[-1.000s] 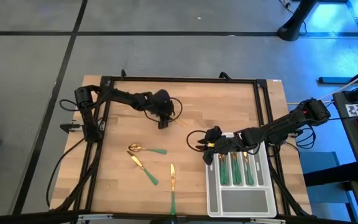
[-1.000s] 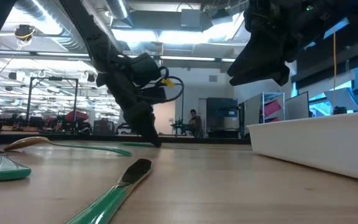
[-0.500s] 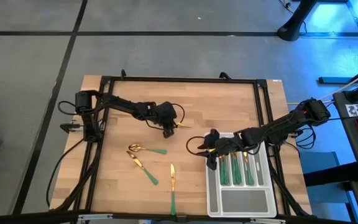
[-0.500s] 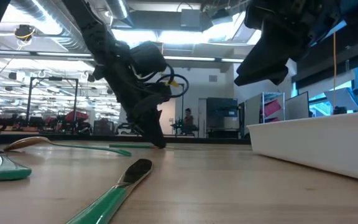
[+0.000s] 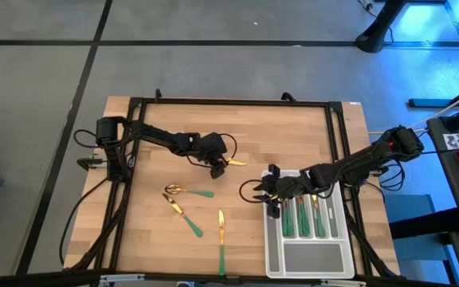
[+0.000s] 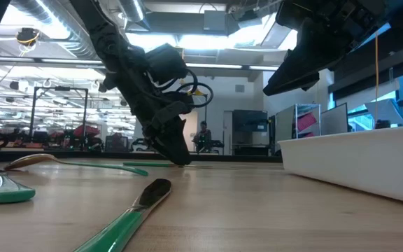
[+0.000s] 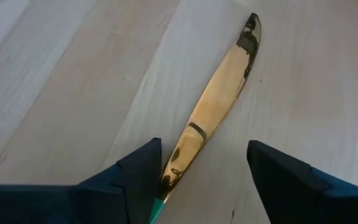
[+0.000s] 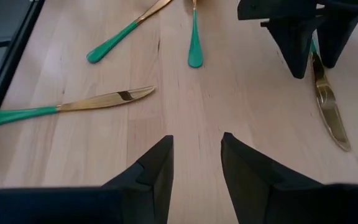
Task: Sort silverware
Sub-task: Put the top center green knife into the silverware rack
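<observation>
The knife point(image 7: 213, 118) lies flat on the bench point(image 5: 158, 231) near the high view's centre, between the spread fingers of the left tool point(image 5: 216, 166), which grips nothing. It looks light, stiff and slick, best pinched across the green handle. The left wrist view shows its gold blade plainly. The right tool point(image 5: 270, 199), partly open and empty, hovers by the tray point(image 5: 309, 259) at right. Three more pieces point(image 5: 191, 209) lie lower centre.
</observation>
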